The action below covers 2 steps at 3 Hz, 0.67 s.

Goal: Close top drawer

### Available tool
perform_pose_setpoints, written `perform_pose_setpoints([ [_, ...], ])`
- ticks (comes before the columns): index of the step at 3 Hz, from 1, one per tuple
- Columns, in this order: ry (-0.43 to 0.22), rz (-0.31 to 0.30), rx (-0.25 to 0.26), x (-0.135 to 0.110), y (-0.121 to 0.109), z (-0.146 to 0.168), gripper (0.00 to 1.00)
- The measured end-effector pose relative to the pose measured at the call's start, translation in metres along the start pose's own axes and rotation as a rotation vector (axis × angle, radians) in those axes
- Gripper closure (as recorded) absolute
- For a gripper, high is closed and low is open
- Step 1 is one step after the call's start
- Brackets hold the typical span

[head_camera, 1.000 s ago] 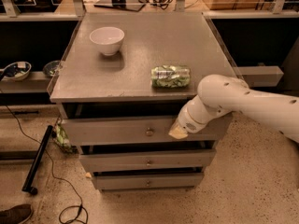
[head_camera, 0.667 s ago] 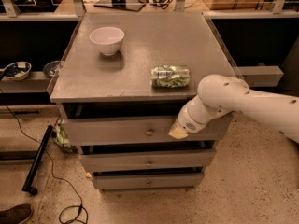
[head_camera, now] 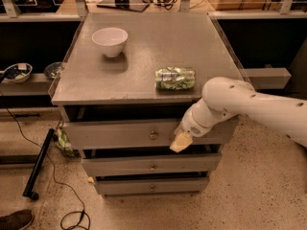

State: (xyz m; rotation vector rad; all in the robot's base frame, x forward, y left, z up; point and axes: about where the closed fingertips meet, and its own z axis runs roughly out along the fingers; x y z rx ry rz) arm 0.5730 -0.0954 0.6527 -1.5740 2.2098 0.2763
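Observation:
The top drawer is a wide grey front with a small round metal knob at its centre. It stands pulled out a little from under the cabinet top, with a dark gap above it. My gripper is at the end of the white arm that comes in from the right. It rests against the drawer front just right of the knob.
A white bowl and a green crumpled packet sit on the grey cabinet top. Two narrower drawers lie below. A black pole, cables and a shoe lie on the floor at left. Shelves with bowls stand at left.

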Motion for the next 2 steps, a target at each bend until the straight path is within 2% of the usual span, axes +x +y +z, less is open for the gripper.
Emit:
perform_pose_setpoints([
  [1, 0.0, 0.0, 0.0, 0.0, 0.0001, 0.0001, 0.0],
  [2, 0.0, 0.0, 0.0, 0.0, 0.0001, 0.0001, 0.0],
])
